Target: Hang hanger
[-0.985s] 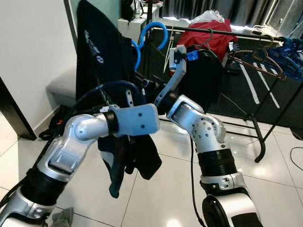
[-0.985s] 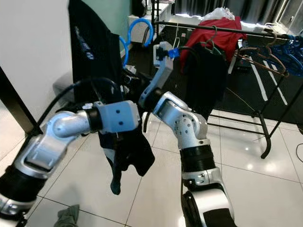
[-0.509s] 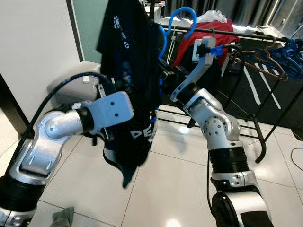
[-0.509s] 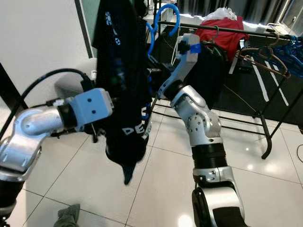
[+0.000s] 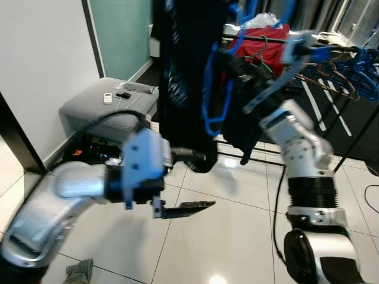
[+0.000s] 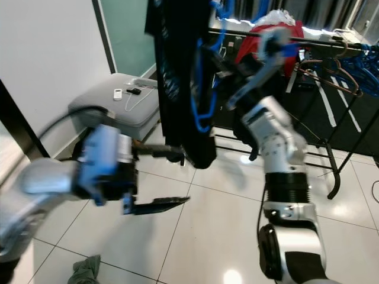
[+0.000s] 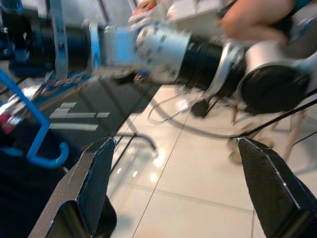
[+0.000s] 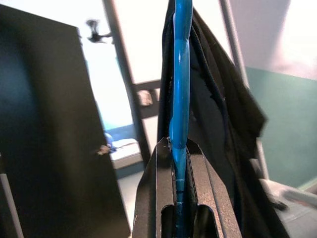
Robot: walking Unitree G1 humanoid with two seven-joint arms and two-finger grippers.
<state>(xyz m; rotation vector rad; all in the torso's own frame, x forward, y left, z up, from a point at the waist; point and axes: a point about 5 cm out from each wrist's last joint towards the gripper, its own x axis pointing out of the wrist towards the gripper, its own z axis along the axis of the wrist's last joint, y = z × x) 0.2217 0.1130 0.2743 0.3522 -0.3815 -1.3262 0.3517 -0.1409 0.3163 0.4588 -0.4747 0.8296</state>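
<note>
While your right tool (image 8: pixel 178 163) is clamped on the blue hanger (image 6: pixel 201 89) with the black shirt (image 6: pixel 177 71) draped on it, nothing's hung yet: it's held high, just short of the clothes rail (image 6: pixel 308 38). Left tool (image 6: pixel 157 180) hangs released, low over the floor. Red and dark garments (image 5: pixel 263 53) plus other hangers (image 5: pixel 323 74) crowd the rail, so pick a free gap.

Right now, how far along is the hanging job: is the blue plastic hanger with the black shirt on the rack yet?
So far: the black shirt is only partly on the blue plastic hanger. In hand: the right gripper is shut on the hanger, holding it up beside the black metal clothes rack. The left gripper is open and low, holding nothing. Left: getting the shirt fully onto the hanger, hooking the hanger over the rail and letting go; it does not look hooked yet.
</note>
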